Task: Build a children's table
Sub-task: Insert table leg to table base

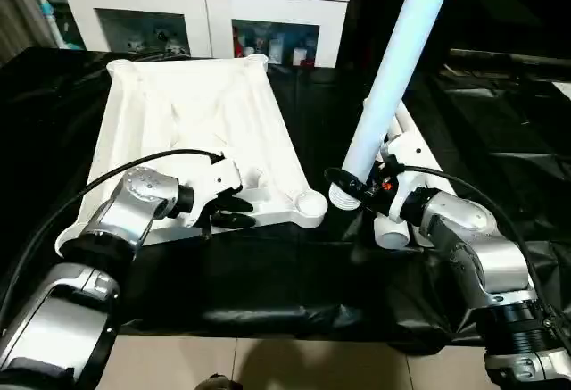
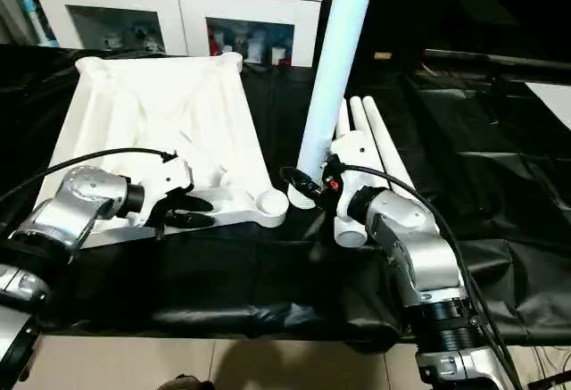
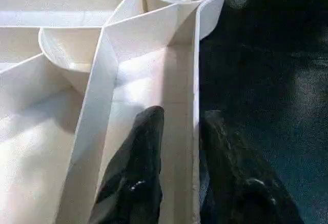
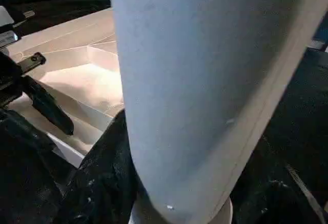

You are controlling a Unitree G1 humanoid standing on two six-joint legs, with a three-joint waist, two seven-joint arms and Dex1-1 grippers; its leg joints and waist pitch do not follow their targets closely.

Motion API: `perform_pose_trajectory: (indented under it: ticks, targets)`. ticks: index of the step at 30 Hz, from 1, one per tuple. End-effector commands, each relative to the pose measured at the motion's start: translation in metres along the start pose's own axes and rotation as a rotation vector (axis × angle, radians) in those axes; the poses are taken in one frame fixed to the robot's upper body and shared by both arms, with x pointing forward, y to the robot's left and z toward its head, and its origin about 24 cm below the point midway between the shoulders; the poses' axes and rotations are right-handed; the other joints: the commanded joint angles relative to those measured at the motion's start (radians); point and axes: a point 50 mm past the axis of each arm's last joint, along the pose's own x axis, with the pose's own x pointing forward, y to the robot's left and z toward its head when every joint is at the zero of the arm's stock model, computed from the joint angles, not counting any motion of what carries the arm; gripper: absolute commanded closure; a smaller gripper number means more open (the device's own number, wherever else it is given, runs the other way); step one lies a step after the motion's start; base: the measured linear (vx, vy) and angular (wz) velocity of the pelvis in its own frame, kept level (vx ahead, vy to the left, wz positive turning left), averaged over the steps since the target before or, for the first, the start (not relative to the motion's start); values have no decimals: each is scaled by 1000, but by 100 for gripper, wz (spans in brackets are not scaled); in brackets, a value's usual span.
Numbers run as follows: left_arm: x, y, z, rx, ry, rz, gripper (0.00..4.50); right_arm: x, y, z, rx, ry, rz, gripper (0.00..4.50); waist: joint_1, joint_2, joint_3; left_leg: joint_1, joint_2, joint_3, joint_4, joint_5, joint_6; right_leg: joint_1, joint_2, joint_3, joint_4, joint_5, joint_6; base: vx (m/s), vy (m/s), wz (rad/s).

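White table top [image 1: 192, 131] lying ribs-up on black tabletop [image 1: 268, 274]. Left tool [image 1: 234, 210] straddling near rim, grip unclear. Right tool [image 1: 357, 185] clenched on upright leg [image 1: 393, 69], just right of near-right socket [image 1: 310, 203]. Risk: tilted leg missing socket, nudging the top.

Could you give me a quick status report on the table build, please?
Left pincer astride tabletop rim, beside near corner socket. Right pincer holds one leg upright, just right of that socket. Spare legs lie behind; nothing blocking.
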Motion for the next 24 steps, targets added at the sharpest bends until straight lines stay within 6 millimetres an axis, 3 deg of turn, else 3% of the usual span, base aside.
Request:
perform_pose_trajectory:
  ticks: [1,13,21,24]
  targets:
    - [4,3,8,31,-2,-1,347,0,-1,2,2,-8,-12,261,4,15,-60,46,92,-47,-80,-315,-44,28,-99,62,-87,-64,-247,0,0,0]
    - [13,1,1,51,104,-48,446,0,-2,3,-1,-13,-17,261,17,24,-58,43,94,-48,-78,-291,-29,32,-103,63,-88,-57,-249,0,0,0]
    - [13,4,12,45,6,-44,446,0,-4,5,-7,-18,-15,261,16,20,-57,46,94,-47,-80,-304,-34,29,-103,63,-89,-75,-253,0,0,0]
    - [13,3,20,39,-50,-84,394,1,-3,5,-7,-18,-11,261,17,20,-58,44,95,-47,-79,-292,-29,31,-104,63,-86,-57,-257,0,0,0]
